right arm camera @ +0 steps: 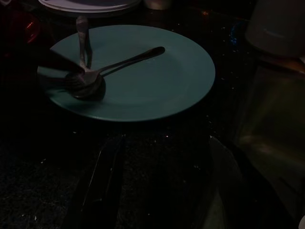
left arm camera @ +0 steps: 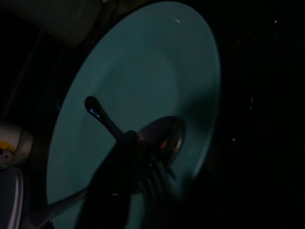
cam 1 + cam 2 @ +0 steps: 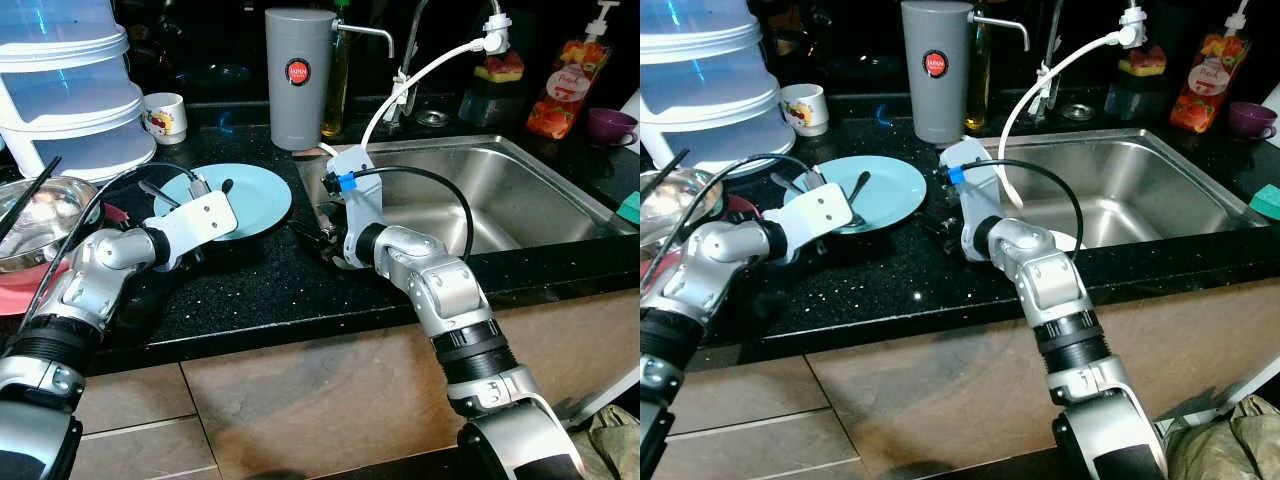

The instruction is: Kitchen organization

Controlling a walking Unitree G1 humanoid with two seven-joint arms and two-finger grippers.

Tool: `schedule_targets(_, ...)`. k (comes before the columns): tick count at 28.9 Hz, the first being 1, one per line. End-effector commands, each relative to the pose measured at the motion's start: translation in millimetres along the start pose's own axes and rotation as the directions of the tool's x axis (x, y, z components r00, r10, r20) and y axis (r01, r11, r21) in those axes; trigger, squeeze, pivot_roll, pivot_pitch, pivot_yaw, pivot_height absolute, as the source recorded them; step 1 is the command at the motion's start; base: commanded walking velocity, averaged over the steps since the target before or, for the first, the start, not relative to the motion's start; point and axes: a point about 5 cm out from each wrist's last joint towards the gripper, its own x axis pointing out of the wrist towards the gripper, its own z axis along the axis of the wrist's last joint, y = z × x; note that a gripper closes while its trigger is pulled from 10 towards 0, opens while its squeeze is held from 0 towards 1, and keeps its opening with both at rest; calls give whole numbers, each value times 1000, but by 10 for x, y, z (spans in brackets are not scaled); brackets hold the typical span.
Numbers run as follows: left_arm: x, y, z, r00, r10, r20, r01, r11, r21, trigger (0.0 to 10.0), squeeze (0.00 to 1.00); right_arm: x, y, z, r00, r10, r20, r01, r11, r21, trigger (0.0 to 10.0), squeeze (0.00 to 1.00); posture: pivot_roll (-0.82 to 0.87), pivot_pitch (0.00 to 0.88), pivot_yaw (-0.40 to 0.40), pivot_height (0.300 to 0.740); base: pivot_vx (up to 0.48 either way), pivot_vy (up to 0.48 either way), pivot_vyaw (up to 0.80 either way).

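Observation:
A light blue plate [image 3: 255, 195] lies on the black counter [image 3: 280, 290]. On it rest a spoon [image 1: 124, 62] and a second piece of cutlery [image 1: 82, 38], their heads overlapping near the plate's left rim. My left gripper [image 3: 200, 215] hangs over that rim, right at the spoon's bowl [image 2: 164, 136]; the dark wrist view hides its state. My right gripper [image 3: 308, 233] sits low on the counter just right of the plate, pointing at it. It is open with nothing between its fingers [image 1: 102, 181].
A steel sink [image 3: 500, 200] is to the right, with a white hose [image 3: 420, 75] over it. A grey jug [image 3: 298, 75] and a white mug [image 3: 165, 113] stand behind the plate. Stacked white containers [image 3: 70, 90] and a steel bowl [image 3: 40, 215] are at left.

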Motion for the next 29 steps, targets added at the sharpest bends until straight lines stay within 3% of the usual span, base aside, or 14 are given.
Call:
schedule_targets(1, 2, -108, -98, 998, -46, -42, 46, 999, 2, 0, 0, 15, 23, 41, 1000, 8, 2, -8, 1000, -14, 10000, 0, 57, 52, -20, 740, 0, 0, 0)
schedule_targets(17, 44, -262, -42, 995, -94, 17, 94, 996, -2, 0, 0, 17, 6, 13, 1000, 0, -15, 0, 1000, -10, 10000, 0, 56, 64, -20, 740, 0, 0, 0)
schedule_targets(23, 78, -518, 162, 963, -221, 152, 225, 974, -10, 0, 0, 5, -21, 1, 1000, -10, -29, 10, 1000, -8, 10000, 0, 54, 68, -18, 740, 0, 0, 0)
schedule_targets(26, 84, -595, 225, 953, -248, 176, 255, 967, -15, 0, 0, 0, -29, 4, 999, -16, -30, 15, 1000, -8, 10000, 0, 54, 67, -18, 740, 0, 0, 0)
schedule_targets(29, 73, -818, 375, 919, -335, 208, 339, 941, 17, 0, 0, -3, -59, 12, 999, -31, -32, 30, 1000, -7, 10000, 0, 45, 71, -15, 740, 0, 0, 0)
